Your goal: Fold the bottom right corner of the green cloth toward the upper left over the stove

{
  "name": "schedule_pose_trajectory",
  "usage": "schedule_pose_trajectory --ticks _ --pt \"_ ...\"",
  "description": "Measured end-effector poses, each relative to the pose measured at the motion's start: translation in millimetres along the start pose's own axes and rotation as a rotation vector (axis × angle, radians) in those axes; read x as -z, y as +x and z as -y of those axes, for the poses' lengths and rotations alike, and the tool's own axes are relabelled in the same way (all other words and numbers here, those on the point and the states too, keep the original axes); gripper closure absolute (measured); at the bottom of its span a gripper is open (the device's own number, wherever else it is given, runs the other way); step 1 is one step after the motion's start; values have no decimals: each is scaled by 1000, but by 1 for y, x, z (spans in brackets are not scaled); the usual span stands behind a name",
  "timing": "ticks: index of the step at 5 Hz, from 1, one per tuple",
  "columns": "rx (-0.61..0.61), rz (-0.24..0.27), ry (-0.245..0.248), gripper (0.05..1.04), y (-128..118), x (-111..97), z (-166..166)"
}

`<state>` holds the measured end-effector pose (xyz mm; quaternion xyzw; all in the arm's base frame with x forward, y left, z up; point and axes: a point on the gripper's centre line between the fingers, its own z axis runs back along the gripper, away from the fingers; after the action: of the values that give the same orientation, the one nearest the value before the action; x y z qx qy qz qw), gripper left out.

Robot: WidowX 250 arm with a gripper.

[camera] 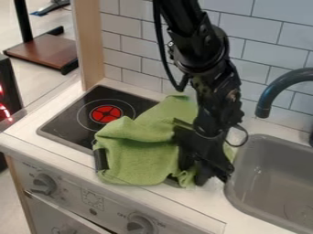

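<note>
Your pincer (202,170) is down against the green cloth (137,155), bunched across the stove (64,123) and countertop (205,203); I can't tell whether it pinches any. Crowding folds could snag, dragging cloth into the sink (250,167) on a sideways swing.

1 near view slants down from the front, facing the tiled wall (260,28).
</note>
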<state>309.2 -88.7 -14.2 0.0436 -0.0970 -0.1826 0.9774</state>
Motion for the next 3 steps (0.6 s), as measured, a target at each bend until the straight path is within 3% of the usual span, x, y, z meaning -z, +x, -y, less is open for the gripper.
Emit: schedule_pose_trajectory --ticks 1,2,3 --pt "12 2 -18 859 -2 -2 3" --pt "21 -22 -51 981 -10 -4 7" --pt "30 -4 -124 1024 -8 -24 12"
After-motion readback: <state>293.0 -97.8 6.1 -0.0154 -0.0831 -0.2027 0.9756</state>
